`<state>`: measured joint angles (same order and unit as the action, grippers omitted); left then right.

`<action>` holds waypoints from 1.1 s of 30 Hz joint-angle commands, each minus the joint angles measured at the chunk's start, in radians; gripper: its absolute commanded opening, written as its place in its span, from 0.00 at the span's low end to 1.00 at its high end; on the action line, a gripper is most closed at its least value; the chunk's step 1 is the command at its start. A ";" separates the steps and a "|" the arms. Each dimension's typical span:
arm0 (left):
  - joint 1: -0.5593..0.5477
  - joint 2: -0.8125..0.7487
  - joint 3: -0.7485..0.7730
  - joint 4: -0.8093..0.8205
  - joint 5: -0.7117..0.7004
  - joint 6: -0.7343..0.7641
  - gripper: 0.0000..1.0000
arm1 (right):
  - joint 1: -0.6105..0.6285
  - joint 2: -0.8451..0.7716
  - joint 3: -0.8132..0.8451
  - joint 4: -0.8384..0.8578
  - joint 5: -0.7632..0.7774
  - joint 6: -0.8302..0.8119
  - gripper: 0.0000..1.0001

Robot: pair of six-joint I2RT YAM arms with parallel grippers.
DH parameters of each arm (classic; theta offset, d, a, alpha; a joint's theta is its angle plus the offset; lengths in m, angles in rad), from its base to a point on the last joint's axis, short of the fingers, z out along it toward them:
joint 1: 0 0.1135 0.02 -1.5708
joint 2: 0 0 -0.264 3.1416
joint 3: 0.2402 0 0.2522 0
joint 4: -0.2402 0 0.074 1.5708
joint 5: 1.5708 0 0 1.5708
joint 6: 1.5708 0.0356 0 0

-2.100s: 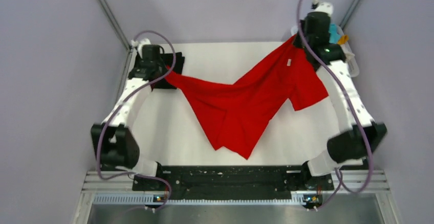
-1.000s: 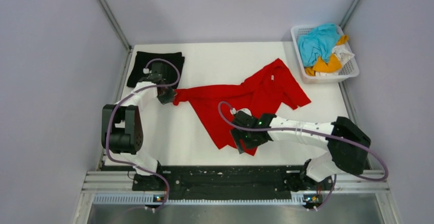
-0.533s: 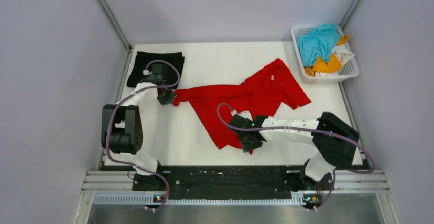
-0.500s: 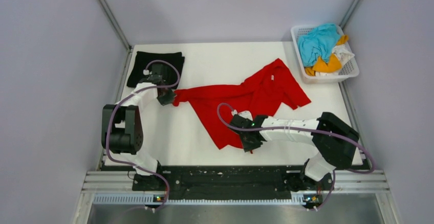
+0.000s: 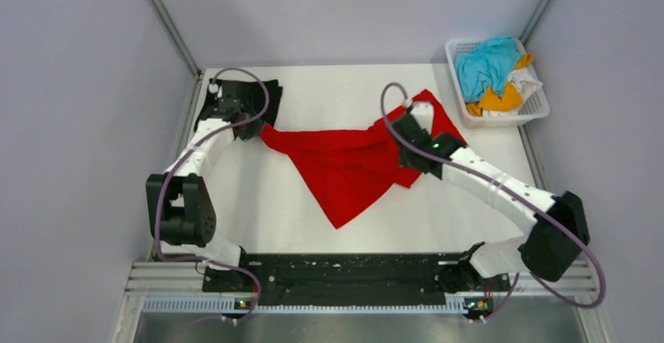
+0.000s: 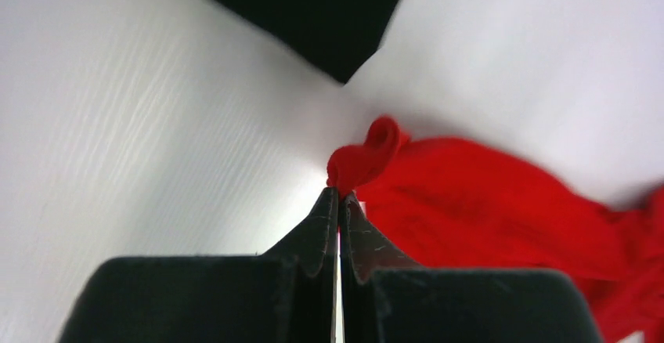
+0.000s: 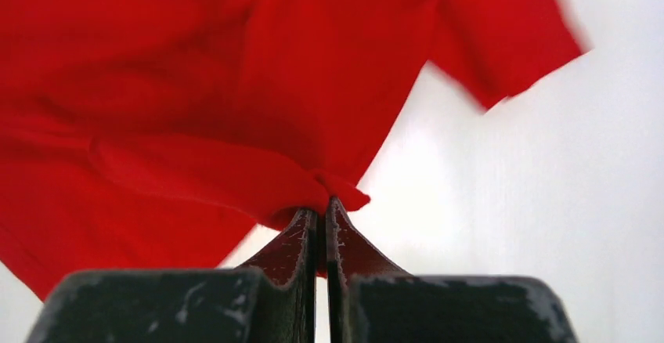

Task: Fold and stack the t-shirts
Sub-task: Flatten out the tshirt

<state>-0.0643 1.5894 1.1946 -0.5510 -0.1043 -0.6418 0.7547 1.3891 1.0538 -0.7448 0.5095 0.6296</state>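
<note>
One black shirt (image 5: 272,96) is sitting folded; we're clamping left end effector (image 6: 338,194) and right end effector (image 7: 321,206) on the red t-shirt (image 5: 344,167), basket (image 5: 501,121) waiting.

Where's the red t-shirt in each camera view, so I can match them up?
Top external: the red t-shirt lies across the table's middle, between the arms.
Left wrist: red t-shirt at right, its bunched corner pinched in the left end effector.
Right wrist: red t-shirt fills the upper left, an edge pinched in the right end effector.
Shared landmark: the white table.
</note>
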 commanded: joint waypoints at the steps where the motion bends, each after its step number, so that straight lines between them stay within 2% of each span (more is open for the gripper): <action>1: 0.007 -0.129 0.174 0.044 0.030 -0.008 0.00 | -0.105 -0.144 0.195 0.035 0.218 -0.173 0.00; 6: 0.008 -0.262 0.245 0.169 0.138 -0.005 0.00 | -0.135 -0.251 0.383 0.118 0.284 -0.367 0.00; 13: 0.006 -0.481 0.352 0.216 0.164 0.010 0.00 | -0.135 -0.382 0.594 0.230 0.265 -0.595 0.00; 14: 0.006 -0.505 0.367 0.225 0.183 0.010 0.00 | -0.135 -0.394 0.627 0.236 0.234 -0.619 0.00; 19: 0.006 -0.633 0.441 0.260 0.230 0.018 0.00 | -0.136 -0.420 0.814 0.231 -0.113 -0.697 0.00; 25: 0.006 -0.784 0.505 0.284 0.235 0.049 0.00 | -0.135 -0.372 1.093 0.131 -0.465 -0.713 0.00; 29: 0.006 -0.848 0.529 0.290 0.235 0.072 0.00 | -0.135 -0.330 1.217 0.095 -0.572 -0.707 0.00; 33: 0.007 -0.854 0.536 0.293 0.244 0.079 0.00 | -0.135 -0.312 1.264 0.109 -0.543 -0.721 0.00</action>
<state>-0.0639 0.7155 1.7237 -0.2977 0.1242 -0.5915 0.6250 1.0233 2.2814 -0.6235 0.0273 -0.0650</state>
